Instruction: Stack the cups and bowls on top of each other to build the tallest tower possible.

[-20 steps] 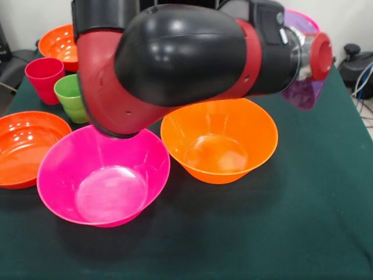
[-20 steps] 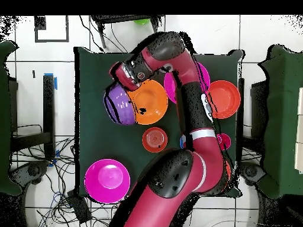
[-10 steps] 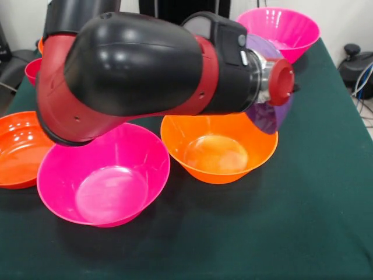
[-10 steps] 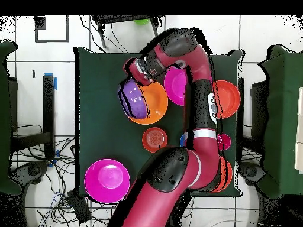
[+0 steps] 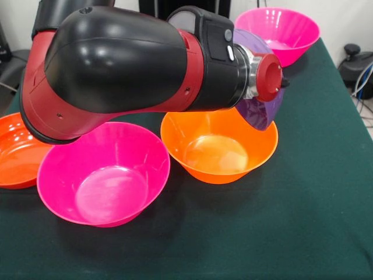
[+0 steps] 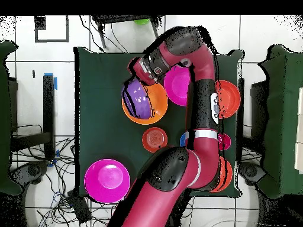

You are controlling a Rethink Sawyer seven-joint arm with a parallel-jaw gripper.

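Note:
My gripper (image 5: 278,87) (image 6: 138,78) is shut on the rim of the purple bowl (image 5: 259,111) (image 6: 137,97). The bowl hangs tilted on its side just above the large orange bowl (image 5: 218,146) (image 6: 155,106), over its far right part in the front view. A hot pink bowl (image 5: 102,175) (image 6: 176,88) stands upright beside the orange one. A second hot pink bowl (image 5: 280,26) (image 6: 107,180) sits at the far right corner. A red cup (image 6: 223,140) shows past the arm in the overhead view. The arm hides the cups in the front view.
A shallow red-orange bowl (image 5: 14,149) (image 6: 228,97) sits at the table's left in the front view. A small red-orange bowl (image 6: 154,139), a sliver of the small blue bowl (image 6: 183,140) and another red-orange bowl (image 6: 223,177) lie nearer the base. My arm (image 5: 116,64) spans the far table.
The arm has swung the purple bowl sideways from beside the orange bowl to over it. The wrist has moved left in the front view and now covers the cups.

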